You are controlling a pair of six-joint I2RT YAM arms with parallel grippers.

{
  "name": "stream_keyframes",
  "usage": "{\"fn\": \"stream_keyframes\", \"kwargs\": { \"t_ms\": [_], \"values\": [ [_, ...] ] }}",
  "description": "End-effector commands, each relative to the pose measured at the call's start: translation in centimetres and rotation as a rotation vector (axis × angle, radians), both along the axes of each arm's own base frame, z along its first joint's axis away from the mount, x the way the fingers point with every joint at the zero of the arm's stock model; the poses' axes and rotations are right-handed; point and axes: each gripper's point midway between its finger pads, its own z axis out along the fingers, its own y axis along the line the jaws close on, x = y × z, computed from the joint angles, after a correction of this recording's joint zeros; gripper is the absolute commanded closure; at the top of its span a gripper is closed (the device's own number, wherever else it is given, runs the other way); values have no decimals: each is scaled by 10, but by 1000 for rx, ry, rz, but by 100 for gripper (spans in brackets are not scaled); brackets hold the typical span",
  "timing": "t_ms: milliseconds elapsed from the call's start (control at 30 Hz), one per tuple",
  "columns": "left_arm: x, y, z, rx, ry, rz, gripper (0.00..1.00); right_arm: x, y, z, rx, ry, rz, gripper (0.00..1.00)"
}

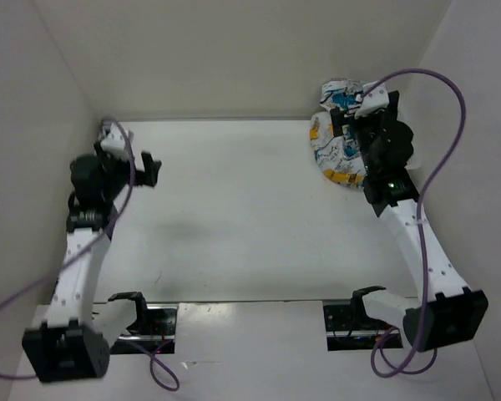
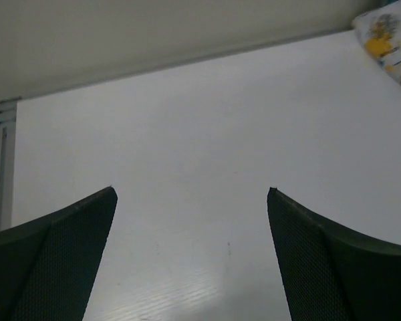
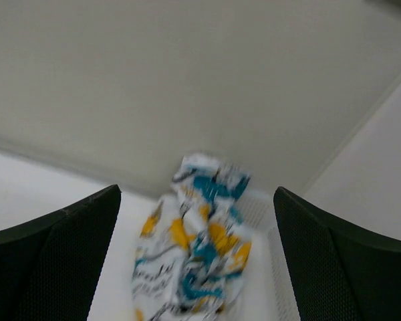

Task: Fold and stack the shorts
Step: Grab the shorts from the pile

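— White walls closed in a white table (image 1: 250, 217) in the overhead view. Where were the shorts?

— The shorts (image 1: 326, 154) lay crumpled at the far right corner, close to the back wall. The right arm (image 1: 411, 234) was stretched out to them, its wrist above the heap and partly hiding it.

— And the other side?

— The left gripper (image 1: 153, 170) hung over the far left of the table, well apart from the cloth.

— What did the left wrist camera show?

— Both dark fingers (image 2: 60, 254) stood wide apart over the white tabletop, gripping nothing. A corner of the printed cloth showed at the upper right edge.

— And the right wrist camera?

— The right gripper (image 3: 196, 188) was spread just as wide, holding nothing. The heap sat beyond it, framed between the two pads, somewhat blurred. White mesh (image 3: 262, 221) showed just beside it on the right.
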Motion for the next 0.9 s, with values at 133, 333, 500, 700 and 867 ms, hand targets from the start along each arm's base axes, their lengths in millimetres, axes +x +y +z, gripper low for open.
{"fn": "stream_keyframes", "kwargs": {
  "t_ms": [133, 333, 500, 700, 867],
  "values": [
    [81, 28, -77, 31, 687, 148, 0, 30, -34, -120, 399, 459, -198, 0],
    [87, -37, -95, 97, 765, -5, 0, 69, -74, -212, 577, 749, -340, 0],
    [83, -55, -109, 76, 807, -77, 0, 90, -104, -227, 673, 766, -416, 23],
    [74, -54, -122, 78, 844, -77, 0, 87, -107, -266, 708, 828, -453, 25],
    [77, -54, -118, 77, 832, -77, 0, 94, -122, -291, 699, 848, -527, 21]
  ]
}}
